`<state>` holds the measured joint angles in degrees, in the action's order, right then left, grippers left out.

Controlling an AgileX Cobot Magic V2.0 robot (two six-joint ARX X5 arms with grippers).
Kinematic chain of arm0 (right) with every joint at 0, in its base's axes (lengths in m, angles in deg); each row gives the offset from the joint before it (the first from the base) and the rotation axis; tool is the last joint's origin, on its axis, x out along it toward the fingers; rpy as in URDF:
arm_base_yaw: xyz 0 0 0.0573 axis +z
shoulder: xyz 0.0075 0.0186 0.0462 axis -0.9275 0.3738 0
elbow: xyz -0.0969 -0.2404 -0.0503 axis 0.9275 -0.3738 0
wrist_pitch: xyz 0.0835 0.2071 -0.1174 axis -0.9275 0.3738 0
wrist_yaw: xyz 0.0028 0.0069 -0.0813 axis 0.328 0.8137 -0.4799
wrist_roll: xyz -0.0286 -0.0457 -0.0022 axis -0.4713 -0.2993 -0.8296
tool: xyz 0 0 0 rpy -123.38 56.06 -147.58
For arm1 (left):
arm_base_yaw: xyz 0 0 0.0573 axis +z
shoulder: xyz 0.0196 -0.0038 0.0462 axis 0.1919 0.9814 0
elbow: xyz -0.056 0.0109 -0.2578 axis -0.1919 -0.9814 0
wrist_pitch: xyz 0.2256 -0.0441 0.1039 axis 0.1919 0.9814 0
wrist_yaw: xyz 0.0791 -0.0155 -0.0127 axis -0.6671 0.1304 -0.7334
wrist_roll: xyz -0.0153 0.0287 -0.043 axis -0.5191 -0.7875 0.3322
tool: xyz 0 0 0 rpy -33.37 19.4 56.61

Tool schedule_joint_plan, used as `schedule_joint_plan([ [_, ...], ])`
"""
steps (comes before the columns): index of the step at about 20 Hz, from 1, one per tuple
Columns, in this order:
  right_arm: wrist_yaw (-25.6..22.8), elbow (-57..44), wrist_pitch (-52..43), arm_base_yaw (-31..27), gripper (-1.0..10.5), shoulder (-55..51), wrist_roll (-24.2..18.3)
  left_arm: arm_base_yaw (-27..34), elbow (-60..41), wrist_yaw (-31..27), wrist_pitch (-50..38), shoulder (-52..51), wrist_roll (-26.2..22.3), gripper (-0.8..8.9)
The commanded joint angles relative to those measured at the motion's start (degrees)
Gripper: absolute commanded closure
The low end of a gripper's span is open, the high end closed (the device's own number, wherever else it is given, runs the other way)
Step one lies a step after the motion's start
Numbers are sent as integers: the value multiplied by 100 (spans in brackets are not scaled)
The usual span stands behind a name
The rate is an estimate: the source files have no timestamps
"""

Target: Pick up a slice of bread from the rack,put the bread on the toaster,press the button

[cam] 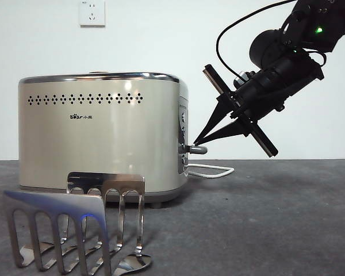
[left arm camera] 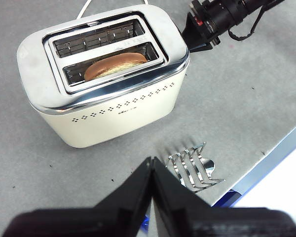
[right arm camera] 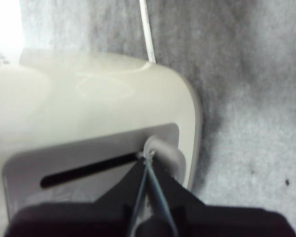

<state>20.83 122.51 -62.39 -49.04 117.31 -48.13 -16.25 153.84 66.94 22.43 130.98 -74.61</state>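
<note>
Grey surface (cam: 276, 218) carries the toaster (cam: 98, 132). Right claw (cam: 196, 142), jaws closed together and empty, touches its tips to the button (cam: 196, 150). Left claw (left arm camera: 152, 165) hovers closed, empty, above the rack (cam: 75, 230). Slice of bread (left arm camera: 116, 65) sits in the toaster's slot.

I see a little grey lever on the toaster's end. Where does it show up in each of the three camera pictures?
Front view: the lever sticks out of the toaster's right end, under the right pincer's tip.
Left wrist view: not visible; the right pincer sits at the toaster's far end.
Right wrist view: the lever is at the end of a dark slot, touching the shut right pincer.
Shared landmark: the toaster.
</note>
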Motion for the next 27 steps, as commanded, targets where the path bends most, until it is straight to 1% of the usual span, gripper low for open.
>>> schedule_joint_plan([
  [1,-173,74,275,17,954,173,-61,13,-37,20,-22,-22,50,821],
  [5,-229,337,719,52,954,120,-372,13,-37,20,-22,-22,50,821],
  [8,-374,409,763,55,954,-105,-446,13,-37,20,-22,-20,50,821],
  [13,-363,485,787,55,953,-575,-553,13,-37,20,-22,-20,50,821],
  [16,-365,485,898,55,953,-977,-695,13,-37,20,-22,-20,50,821],
  [19,-522,503,1239,55,953,-1545,-1014,13,-37,22,-22,-20,22,821],
  [23,-745,527,1805,55,953,-2555,-1661,13,-37,22,-22,-9,-94,821],
  [25,-933,535,2114,55,949,-3167,-1956,13,-37,22,-22,22,-94,821],
  [27,-1209,538,2387,55,949,-3724,-2105,13,-37,22,-22,55,-94,821],
])
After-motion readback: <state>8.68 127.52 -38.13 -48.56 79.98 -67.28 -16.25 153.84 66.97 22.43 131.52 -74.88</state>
